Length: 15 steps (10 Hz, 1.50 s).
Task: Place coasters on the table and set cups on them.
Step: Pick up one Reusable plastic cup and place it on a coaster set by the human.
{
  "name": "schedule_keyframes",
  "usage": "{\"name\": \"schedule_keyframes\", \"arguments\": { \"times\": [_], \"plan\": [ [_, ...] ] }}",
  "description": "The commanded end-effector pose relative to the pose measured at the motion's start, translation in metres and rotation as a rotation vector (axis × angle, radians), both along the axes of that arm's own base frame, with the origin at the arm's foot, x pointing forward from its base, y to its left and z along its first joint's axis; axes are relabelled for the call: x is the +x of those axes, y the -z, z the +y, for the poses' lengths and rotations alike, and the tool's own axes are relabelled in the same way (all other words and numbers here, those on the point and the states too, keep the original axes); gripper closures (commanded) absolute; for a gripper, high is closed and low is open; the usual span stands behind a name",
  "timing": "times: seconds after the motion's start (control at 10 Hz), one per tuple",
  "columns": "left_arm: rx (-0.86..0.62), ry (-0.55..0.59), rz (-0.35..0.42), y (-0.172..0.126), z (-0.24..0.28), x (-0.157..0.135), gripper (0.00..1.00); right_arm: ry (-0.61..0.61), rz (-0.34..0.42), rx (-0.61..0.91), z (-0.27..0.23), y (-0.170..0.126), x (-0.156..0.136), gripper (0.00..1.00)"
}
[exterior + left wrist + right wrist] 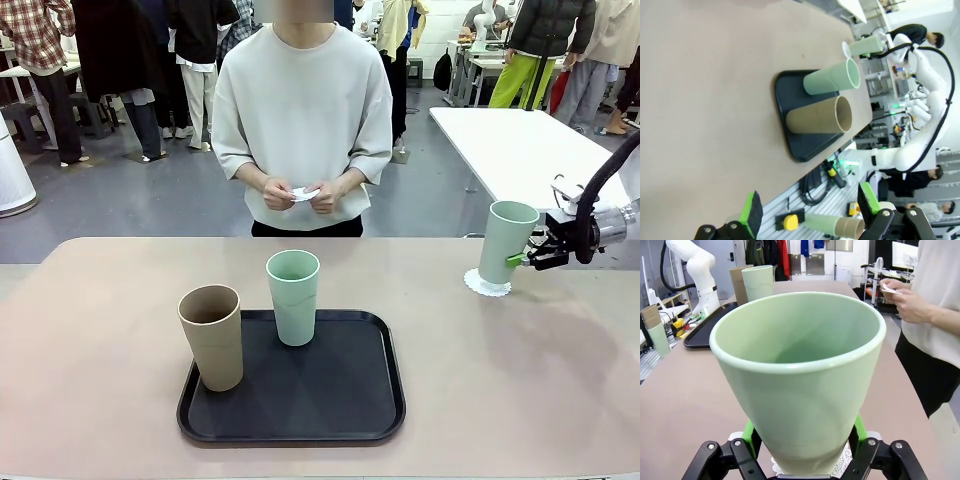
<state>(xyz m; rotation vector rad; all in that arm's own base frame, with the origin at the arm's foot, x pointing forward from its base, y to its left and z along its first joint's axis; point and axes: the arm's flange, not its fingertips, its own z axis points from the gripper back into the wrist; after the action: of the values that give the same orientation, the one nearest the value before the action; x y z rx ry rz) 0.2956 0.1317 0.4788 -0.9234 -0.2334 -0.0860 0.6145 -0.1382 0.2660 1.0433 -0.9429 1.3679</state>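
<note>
1. Front view: right gripper [528, 258] grips a mint green cup [507, 240] from the side, at the far right of the table [100, 400]. Cup is upright over a lacy white coaster [487, 284]; resting or just above, can't tell.
2. Same view: black tray [290, 432] centre-front w/ tan-brown cup [212, 335] on its left side & second mint cup [293, 297] toward the back. Person opposite holds another white coaster [303, 194] in both hands [278, 192].
3. Right wrist view adds: green pads [751, 432] press the cup low on both sides; lace shows beneath.
4. Left wrist view adds: left gripper [810, 207] w/ jaws spread wide, nothing between, well apart from tray.
</note>
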Motion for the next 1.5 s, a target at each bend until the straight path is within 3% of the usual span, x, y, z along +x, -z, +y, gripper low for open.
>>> {"name": "schedule_keyframes", "arguments": {
  "times": [0.0,0.6,0.7,1.4],
  "plan": [
    [-0.007,-0.001,-0.011,0.000,0.000,0.000,0.00,0.013,0.024,-0.012,0.000,0.004,0.013,0.18],
    [-0.007,-0.001,-0.011,0.000,0.000,0.000,0.00,0.010,0.076,-0.011,0.005,0.013,0.016,0.18],
    [-0.007,-0.001,-0.011,0.000,0.000,0.000,0.00,0.007,0.084,-0.010,0.005,0.012,0.016,0.00],
    [-0.007,-0.001,-0.011,0.000,0.000,0.000,0.00,0.052,0.133,-0.138,-0.015,0.005,0.018,0.00]
  ]
}}
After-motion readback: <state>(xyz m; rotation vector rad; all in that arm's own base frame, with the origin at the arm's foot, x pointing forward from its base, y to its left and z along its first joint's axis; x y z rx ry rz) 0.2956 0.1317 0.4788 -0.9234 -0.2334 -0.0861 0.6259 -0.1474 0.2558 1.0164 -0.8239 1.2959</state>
